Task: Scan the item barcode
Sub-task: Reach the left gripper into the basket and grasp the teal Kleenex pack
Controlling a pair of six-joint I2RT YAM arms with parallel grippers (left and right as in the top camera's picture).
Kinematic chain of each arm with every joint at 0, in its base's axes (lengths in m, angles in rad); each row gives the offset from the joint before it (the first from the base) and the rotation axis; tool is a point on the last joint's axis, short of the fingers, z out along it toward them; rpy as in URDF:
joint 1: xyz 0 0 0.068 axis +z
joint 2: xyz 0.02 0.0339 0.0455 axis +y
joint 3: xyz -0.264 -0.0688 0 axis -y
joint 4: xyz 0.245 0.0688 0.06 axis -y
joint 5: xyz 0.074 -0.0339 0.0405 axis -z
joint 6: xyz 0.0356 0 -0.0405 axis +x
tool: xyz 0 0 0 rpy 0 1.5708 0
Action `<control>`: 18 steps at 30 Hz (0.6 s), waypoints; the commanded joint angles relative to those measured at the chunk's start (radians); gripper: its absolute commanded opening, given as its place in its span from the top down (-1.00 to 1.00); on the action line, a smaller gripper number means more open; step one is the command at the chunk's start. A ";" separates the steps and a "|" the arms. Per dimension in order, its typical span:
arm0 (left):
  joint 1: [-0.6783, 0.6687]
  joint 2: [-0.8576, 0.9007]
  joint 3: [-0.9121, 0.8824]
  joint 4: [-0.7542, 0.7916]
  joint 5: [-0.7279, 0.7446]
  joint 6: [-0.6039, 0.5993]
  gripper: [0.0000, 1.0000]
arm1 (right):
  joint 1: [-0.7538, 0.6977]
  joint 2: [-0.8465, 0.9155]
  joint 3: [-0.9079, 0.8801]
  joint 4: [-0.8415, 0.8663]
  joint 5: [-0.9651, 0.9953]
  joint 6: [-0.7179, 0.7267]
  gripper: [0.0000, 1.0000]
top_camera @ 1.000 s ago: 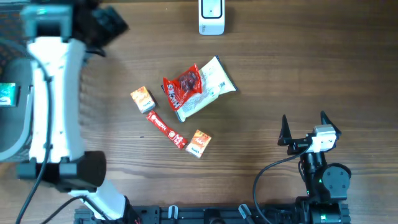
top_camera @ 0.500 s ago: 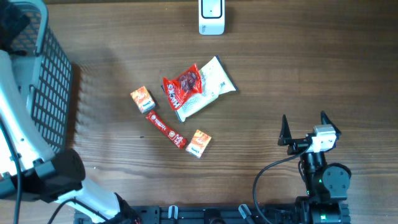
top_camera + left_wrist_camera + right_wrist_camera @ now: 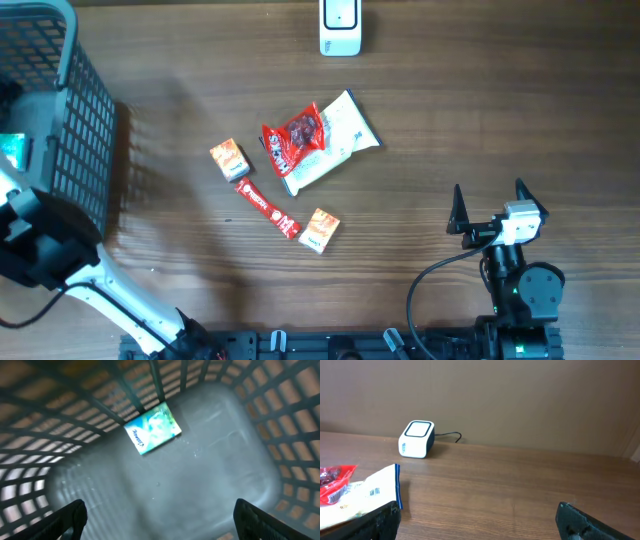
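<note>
Pretty roomy here: the table is bare wood across its right half, apart from the right gripper by the near edge, and in the strip between the basket at the left edge and the snacks mid-table, with the scanner at the far edge.
</note>
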 commanded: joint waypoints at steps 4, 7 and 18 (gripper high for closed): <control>0.012 0.132 0.006 0.061 0.050 0.097 -0.81 | -0.006 -0.002 -0.001 0.002 0.010 0.016 -0.99; 0.012 0.182 0.006 0.083 0.050 0.119 -0.80 | -0.006 -0.002 -0.001 0.002 0.010 0.016 -0.98; 0.012 0.255 -0.008 0.206 0.046 0.159 -0.81 | -0.006 -0.002 -0.001 0.002 0.010 0.015 -0.99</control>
